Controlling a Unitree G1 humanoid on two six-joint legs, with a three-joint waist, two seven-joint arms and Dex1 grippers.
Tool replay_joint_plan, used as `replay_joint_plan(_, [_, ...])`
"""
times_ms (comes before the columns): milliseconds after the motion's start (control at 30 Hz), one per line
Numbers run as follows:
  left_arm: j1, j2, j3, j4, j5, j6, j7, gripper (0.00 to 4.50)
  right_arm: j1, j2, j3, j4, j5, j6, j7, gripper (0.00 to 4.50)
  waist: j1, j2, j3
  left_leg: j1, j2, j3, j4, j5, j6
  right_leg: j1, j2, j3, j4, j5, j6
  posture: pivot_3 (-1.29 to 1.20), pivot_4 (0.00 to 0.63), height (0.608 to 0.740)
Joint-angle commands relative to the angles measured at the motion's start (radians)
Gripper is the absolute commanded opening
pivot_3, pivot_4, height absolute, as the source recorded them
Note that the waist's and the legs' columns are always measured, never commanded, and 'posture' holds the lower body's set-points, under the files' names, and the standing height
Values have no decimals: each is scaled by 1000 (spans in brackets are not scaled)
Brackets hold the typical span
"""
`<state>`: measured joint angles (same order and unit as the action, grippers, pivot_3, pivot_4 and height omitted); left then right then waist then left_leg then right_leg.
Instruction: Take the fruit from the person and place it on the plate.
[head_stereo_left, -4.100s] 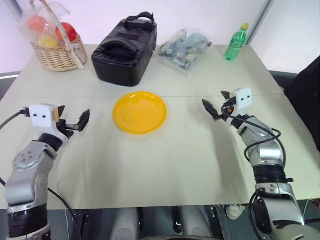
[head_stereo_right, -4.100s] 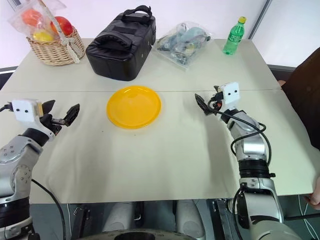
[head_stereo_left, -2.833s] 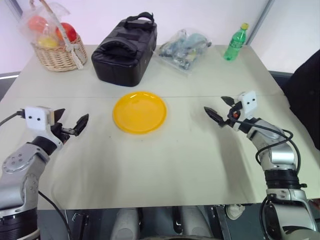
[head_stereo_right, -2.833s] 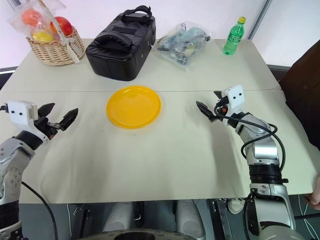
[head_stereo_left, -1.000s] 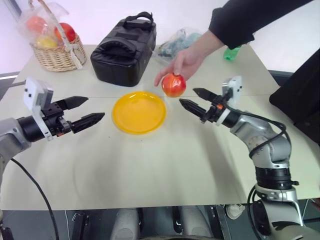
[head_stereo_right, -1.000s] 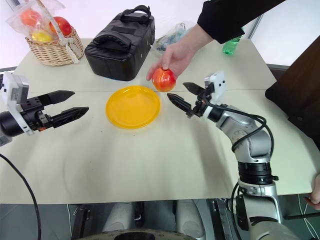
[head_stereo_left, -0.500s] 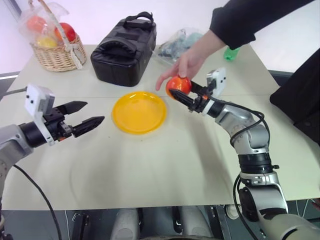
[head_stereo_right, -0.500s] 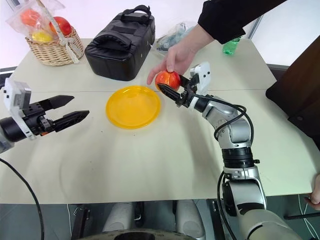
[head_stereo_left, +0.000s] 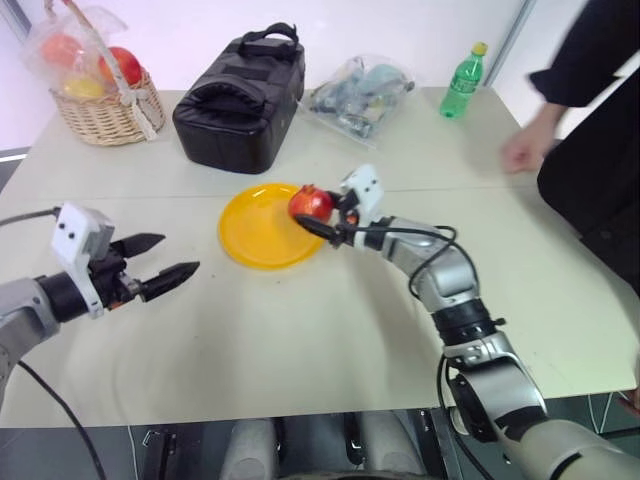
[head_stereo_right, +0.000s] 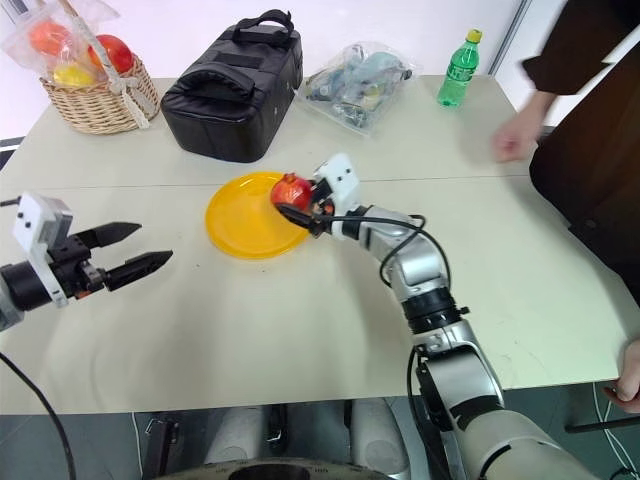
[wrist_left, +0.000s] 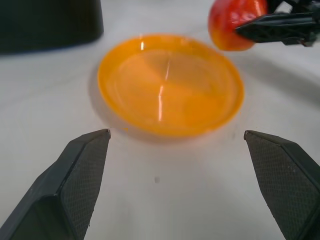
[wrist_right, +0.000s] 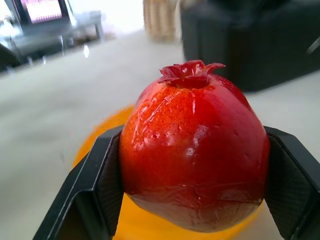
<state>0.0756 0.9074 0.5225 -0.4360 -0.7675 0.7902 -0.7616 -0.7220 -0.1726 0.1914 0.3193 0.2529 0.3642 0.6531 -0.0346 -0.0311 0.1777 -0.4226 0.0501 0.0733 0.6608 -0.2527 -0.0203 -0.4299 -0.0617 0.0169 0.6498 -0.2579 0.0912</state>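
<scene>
Fruit (head_stereo_left: 310, 202) in right claw (head_stereo_left: 318, 212) over plate (head_stereo_left: 250, 240) right edge.

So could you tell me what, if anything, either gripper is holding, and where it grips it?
The right gripper holds the fruit by its opposite sides, above the plate. The left gripper holds nothing.
</scene>
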Motion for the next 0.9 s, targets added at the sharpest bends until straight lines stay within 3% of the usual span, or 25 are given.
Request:
replay_joint_plan(33, [13,3,15,-44,19,-26,-1,4500,-45,16,2,49,-36,-55,11,3045,1,0,0,0,0,0,0,0,0,0,-1,0,0,0,0,0,150,740])
replay_joint_plan(100, [26,-12,21,-57,20,-27,8,4500,-58,30,0,88,-45,-77,15,3045,-2,0,0,0,-1,0,0,0,0,0,-1,0,0,0,0,0,150,740])
replay_joint_plan(167, [36,-19,26,-68,17,-25,15,4500,-71,38,-13,115,-43,-85,22,4093,-7,0,0,0,0,0,0,0,0,0,-1,0,0,0,0,0,150,740])
replay_joint_plan(200, [41,-23,30,-74,16,-24,19,4500,-75,38,-17,118,-40,-85,33,4410,-8,0,0,0,0,0,0,0,0,0,-1,0,0,0,0,0,150,740])
replay_joint_plan(400, [51,-33,38,-86,10,-20,31,4500,-78,39,-28,69,-30,-78,72,4410,-9,0,0,0,0,0,0,0,0,0,-1,0,0,0,0,0,150,740])
replay_joint_plan(633, [25,-46,59,-52,2,-29,47,4500,-127,-26,-161,-211,105,110,48,4410,-6,0,0,-1,0,0,0,0,0,-1,-1,0,0,0,0,0,150,740])
replay_joint_plan(800, [-24,-82,61,-14,22,-57,94,4500,-111,-115,-249,-302,147,187,6,4410,-4,-1,0,-1,0,0,0,0,0,0,-2,0,0,0,0,0,150,740])
replay_joint_plan(900, [-41,-105,55,3,36,-78,122,4500,11,-224,-252,-234,37,83,3,4410,-1,-1,-1,-1,0,0,-1,0,0,0,-1,0,0,0,0,0,150,740])
